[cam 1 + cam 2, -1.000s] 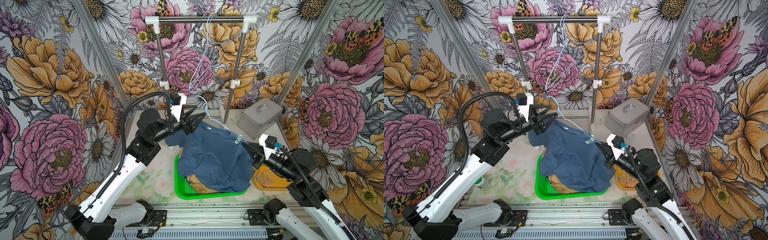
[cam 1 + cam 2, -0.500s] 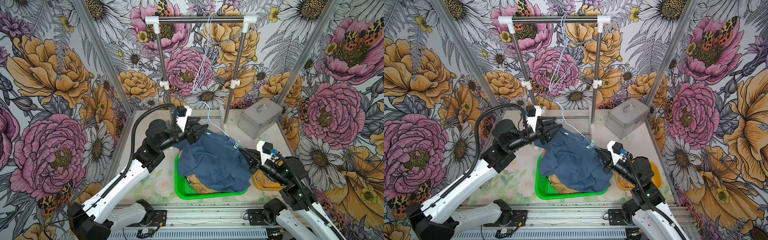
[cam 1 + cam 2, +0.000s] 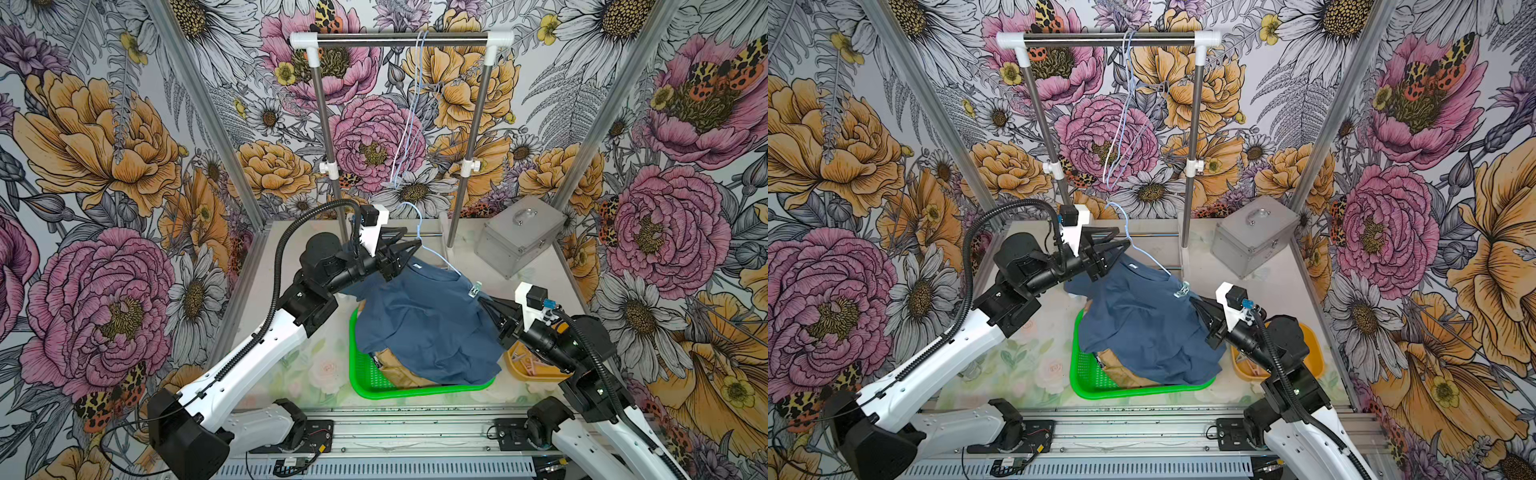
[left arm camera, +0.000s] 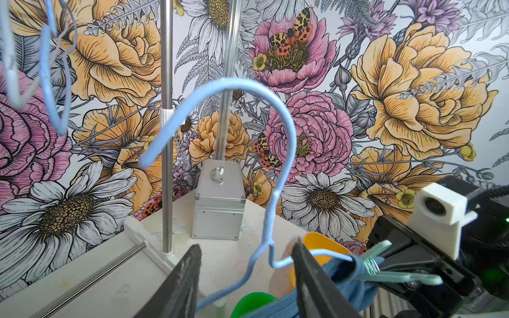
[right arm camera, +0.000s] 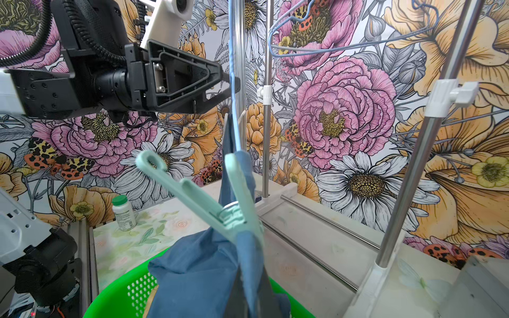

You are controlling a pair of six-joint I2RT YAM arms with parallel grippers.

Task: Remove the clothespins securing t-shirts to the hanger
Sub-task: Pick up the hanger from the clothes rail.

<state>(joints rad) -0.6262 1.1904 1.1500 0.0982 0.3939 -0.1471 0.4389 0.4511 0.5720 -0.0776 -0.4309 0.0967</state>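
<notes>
Mint clothespin: clipped on one shoulder of the slate blue t-shirt, prongs up; not yet off.
Slate blue t-shirt: on a pale blue wire hanger, off the rail, its lower part slumped into the green basket at the middle of the bench's near edge.
Other shoulder: hidden behind the left arm; cannot tell whether it is pinned.
Right gripper: pressed together, apparently on the shirt's shoulder fold just under the clothespin.
Left gripper: fingers spread, hanger neck between them, not pinched.
Tan t-shirt: in the basket under the blue one; no pins seen on it.
Loose clothespins: in the yellow bowl just beside the basket, toward the right edge.
Bare hangers: on the rail.
Progress, judged: late; at least one pin left.
</notes>
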